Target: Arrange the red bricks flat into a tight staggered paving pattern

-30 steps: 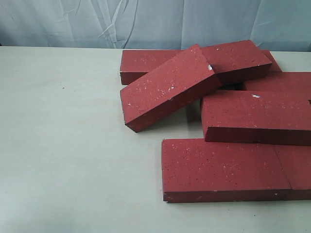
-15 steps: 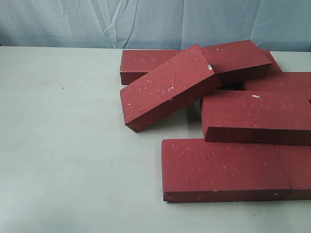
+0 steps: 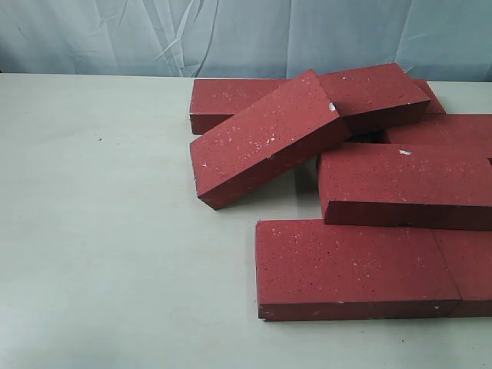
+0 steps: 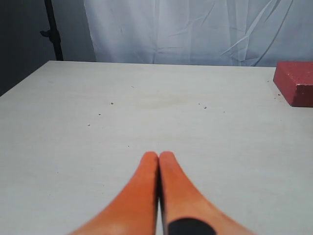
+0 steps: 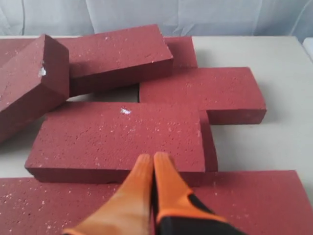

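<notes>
Exterior: red bricks point(image 3: 346, 184) loosely heaped on tabletop point(image 3: 108, 231), 12 to 4 o'clock; tilted brick point(image 3: 265, 138) leans on neighbours near centre. Left wrist: left hand point(image 4: 158, 155) clenched, empty, above tabletop; lone brick point(image 4: 296, 83) well apart. Right wrist: right hand point(image 5: 153, 157) clenched, empty, over bricks.

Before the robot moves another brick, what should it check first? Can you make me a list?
1. Left pincer free: ok. It is shut on nothing, above the bare table.
2. Right pincer ready to grab: not ok. It is shut, over the middle brick.
3. Every brick flat: not ok. The tilted brick leans on its neighbours.
4. Front row tight: ok. The front brick butts against the next brick.
5. Room to lay bricks: ok. The table's left side is bare.
6. Whole pile in view: cannot tell. It runs off the exterior view's right edge.
</notes>
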Robot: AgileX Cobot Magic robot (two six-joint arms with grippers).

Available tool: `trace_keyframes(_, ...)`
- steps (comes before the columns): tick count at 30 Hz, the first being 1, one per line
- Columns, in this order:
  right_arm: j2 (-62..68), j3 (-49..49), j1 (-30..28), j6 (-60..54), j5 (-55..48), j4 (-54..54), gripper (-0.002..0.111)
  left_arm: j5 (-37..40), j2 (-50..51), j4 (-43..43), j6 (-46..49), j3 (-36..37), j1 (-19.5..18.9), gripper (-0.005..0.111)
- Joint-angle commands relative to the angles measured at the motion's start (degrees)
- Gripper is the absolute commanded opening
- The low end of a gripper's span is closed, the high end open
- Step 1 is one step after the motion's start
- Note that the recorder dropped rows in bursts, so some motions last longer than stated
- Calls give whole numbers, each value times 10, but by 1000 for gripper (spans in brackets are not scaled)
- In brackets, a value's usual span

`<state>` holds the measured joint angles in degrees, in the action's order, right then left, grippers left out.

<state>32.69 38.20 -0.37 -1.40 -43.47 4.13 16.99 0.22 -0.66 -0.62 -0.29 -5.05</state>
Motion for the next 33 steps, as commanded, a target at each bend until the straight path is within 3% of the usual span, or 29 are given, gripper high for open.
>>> trace_keyframes(1, 41, 4, -2, 0, -6, 27, -1, -4, -2, -7, -3, 3, 0, 0)
trace_keyframes(18, 257, 10, -2, -20, 78, 76, -1, -4, -2, -7, -3, 3, 0, 0)
trace_keyframes(33, 411, 176, -2, -47, 13, 79, -1, -4, -2, -7, -3, 3, 0, 0)
